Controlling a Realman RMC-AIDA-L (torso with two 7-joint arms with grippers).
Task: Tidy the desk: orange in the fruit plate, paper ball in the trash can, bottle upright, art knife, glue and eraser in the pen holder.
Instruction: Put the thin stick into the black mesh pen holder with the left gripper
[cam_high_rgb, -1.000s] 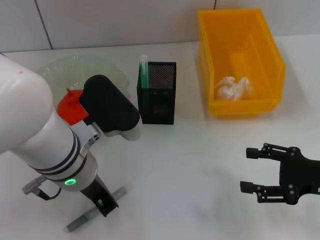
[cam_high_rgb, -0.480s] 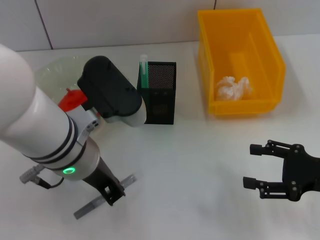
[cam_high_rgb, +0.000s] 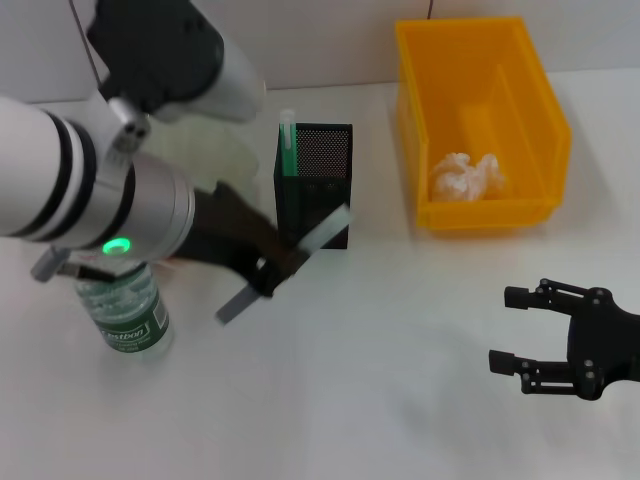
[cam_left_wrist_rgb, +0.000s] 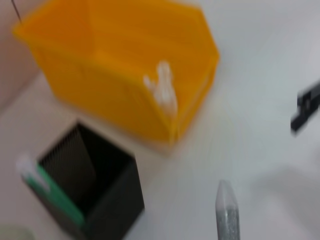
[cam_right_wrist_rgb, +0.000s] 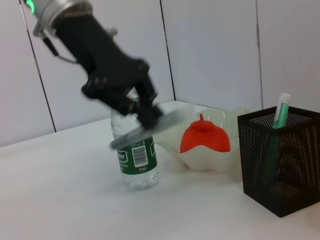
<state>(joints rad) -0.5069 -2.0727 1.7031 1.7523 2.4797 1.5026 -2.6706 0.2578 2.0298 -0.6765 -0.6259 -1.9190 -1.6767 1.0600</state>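
My left gripper (cam_high_rgb: 267, 273) is shut on the grey art knife (cam_high_rgb: 300, 250) and holds it slanted in the air just in front of the black mesh pen holder (cam_high_rgb: 318, 190). A green-and-white glue stick (cam_high_rgb: 288, 138) stands in that holder. The left wrist view looks down on the knife tip (cam_left_wrist_rgb: 227, 214) and the holder's open top (cam_left_wrist_rgb: 82, 170). The bottle (cam_high_rgb: 124, 312) stands upright at the left. In the right wrist view the orange (cam_right_wrist_rgb: 205, 139) lies in the fruit plate (cam_right_wrist_rgb: 212, 161). The paper ball (cam_high_rgb: 466, 176) lies in the yellow trash can (cam_high_rgb: 525, 110). The eraser is out of view. My right gripper (cam_high_rgb: 528, 332) hangs open at the front right.
My left arm (cam_high_rgb: 90, 190) covers the table's left rear, including the plate in the head view. White table surface (cam_high_rgb: 380, 380) stretches between the two grippers. A tiled wall (cam_high_rgb: 320, 40) closes the back.
My left gripper has lifted the art knife off the front-left table and carried it up and right toward the pen holder. The arm's swing uncovered the bottle. The right gripper hardly moved.
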